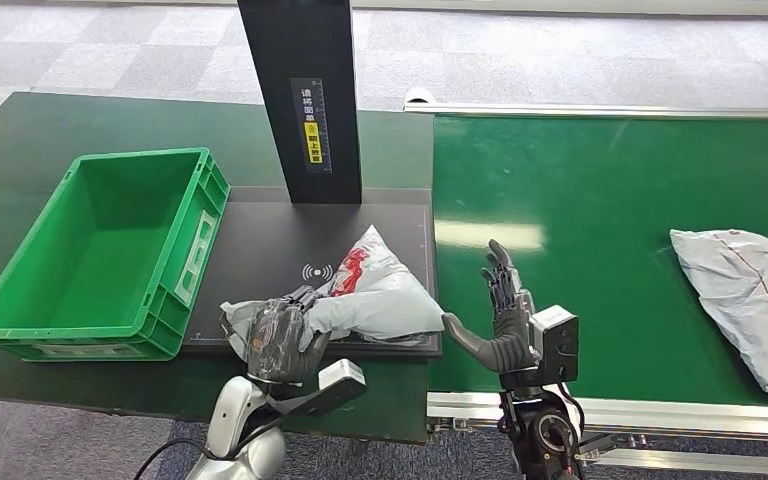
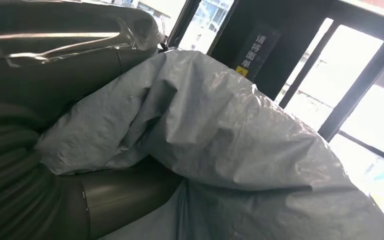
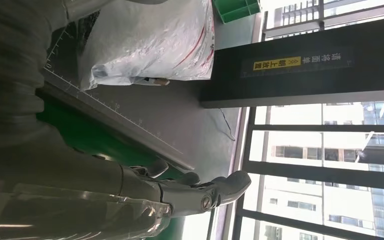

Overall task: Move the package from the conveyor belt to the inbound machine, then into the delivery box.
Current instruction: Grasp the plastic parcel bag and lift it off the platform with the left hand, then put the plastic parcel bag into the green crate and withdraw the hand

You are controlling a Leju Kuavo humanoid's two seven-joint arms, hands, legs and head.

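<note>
A grey plastic package with red print lies on the black inbound machine plate, near its front right corner. My left hand grips the package's near left end; in the left wrist view the grey package bulges over the thumb. My right hand hovers over the green conveyor belt just right of the package, fingers spread and empty. The right wrist view shows the package on the plate beyond the fingers. The green delivery box stands left of the plate, empty.
A second grey package lies at the conveyor's right side. The machine's black post rises at the back of the plate. The dark green table carries box and machine, and grey carpet lies beyond.
</note>
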